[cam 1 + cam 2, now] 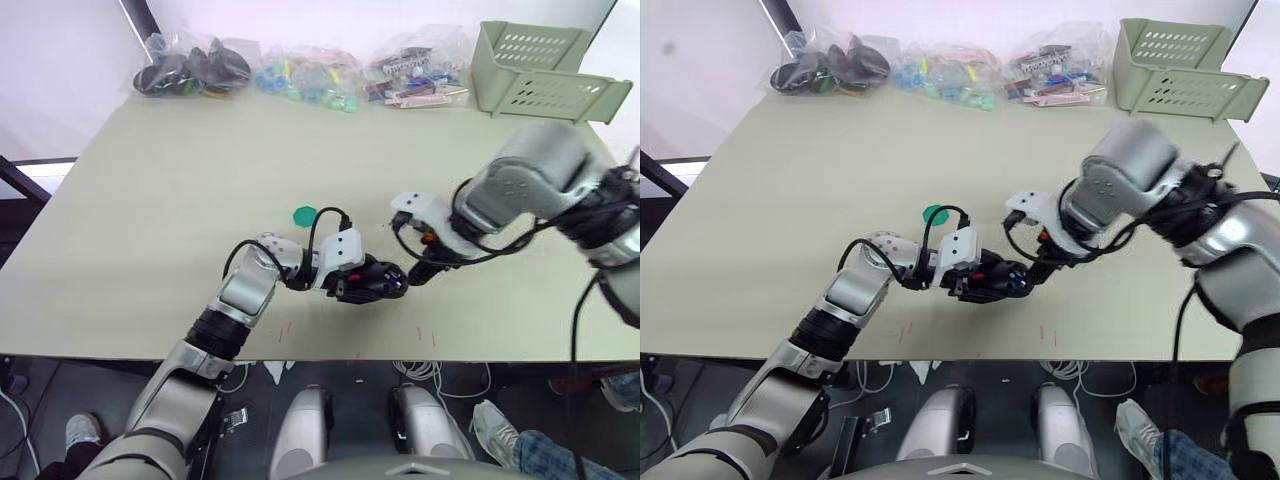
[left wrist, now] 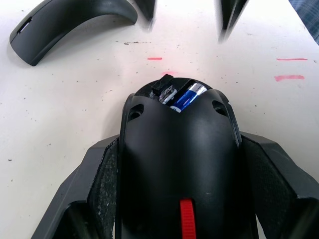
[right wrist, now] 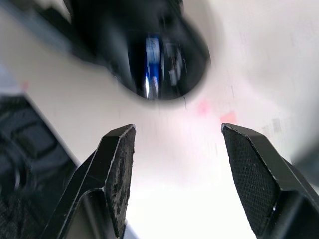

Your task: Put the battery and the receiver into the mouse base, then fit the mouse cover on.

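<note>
Left gripper [image 2: 179, 194] clamping mouse base [image 2: 179, 164], right gripper [image 3: 177, 174] agape

A robot test lab: a bare table [image 1: 150, 200] backed by bagged parts [image 1: 300, 70] and a green bin [image 1: 540, 70].

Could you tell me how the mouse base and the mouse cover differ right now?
The mouse base is clamped between the left gripper fingers; the mouse cover lies free on the table. The base holds the battery; the cover is a thin, arched, hollow shell. Both are black.
</note>
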